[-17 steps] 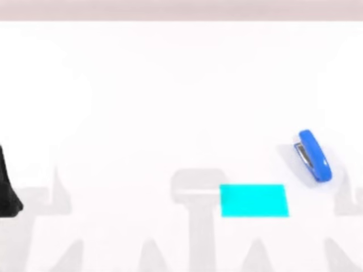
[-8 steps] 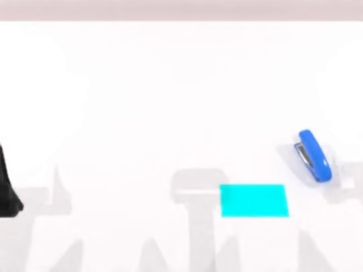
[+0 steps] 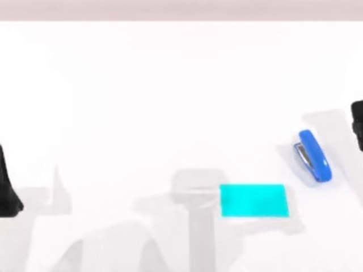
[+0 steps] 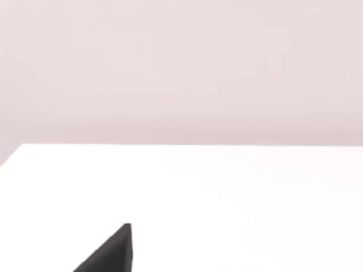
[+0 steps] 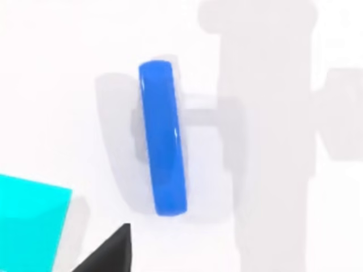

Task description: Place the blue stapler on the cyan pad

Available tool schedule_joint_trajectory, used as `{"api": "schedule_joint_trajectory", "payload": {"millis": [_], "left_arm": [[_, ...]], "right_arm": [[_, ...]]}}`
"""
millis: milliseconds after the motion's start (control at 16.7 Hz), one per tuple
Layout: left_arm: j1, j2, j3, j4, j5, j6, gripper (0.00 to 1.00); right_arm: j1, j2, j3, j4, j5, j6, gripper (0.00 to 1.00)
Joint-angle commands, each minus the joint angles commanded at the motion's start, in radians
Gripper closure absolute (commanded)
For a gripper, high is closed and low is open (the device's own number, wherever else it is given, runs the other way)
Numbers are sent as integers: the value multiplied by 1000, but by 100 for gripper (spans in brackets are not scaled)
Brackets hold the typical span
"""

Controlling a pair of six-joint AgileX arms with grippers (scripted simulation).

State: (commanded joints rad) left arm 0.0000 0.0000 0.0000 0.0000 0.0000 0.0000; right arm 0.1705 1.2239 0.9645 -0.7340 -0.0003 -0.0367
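Note:
The blue stapler point(image 3: 313, 156) lies on the white table at the right, slanted, with its grey strip facing left. It sits apart from the cyan pad point(image 3: 254, 200), a flat rectangle down and to its left. My right gripper point(image 3: 357, 126) shows as a dark shape at the right edge, just up and right of the stapler and not touching it. In the right wrist view the stapler point(image 5: 163, 139) lies ahead of one dark fingertip point(image 5: 113, 252), with a corner of the pad point(image 5: 28, 221) beside it. The pad sits just left of that finger. My left gripper point(image 3: 7, 190) is parked at the left edge.
Soft grey shadows of the arms fall across the lower part of the table point(image 3: 170, 102). The far edge of the table runs along the top of the top view. In the left wrist view one dark fingertip point(image 4: 110, 255) stands over bare white table.
My right arm has come into the top view at the right edge, near the stapler. The arm shadows have shifted. Stapler, pad and left arm have not moved.

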Motion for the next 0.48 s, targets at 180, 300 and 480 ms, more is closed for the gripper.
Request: {"api": "schedule_joint_trajectory", "payload": {"millis": [180, 300, 480], "left_arm": [[0, 0, 0, 0, 0, 0, 0], [0, 0, 0, 0, 0, 0, 0], [0, 0, 0, 0, 0, 0, 0]], "right_arm": [[39, 283, 215, -165, 0, -10, 0], [62, 436, 341, -259, 0, -16, 0], [89, 610, 494, -366, -1, -22, 0]]}}
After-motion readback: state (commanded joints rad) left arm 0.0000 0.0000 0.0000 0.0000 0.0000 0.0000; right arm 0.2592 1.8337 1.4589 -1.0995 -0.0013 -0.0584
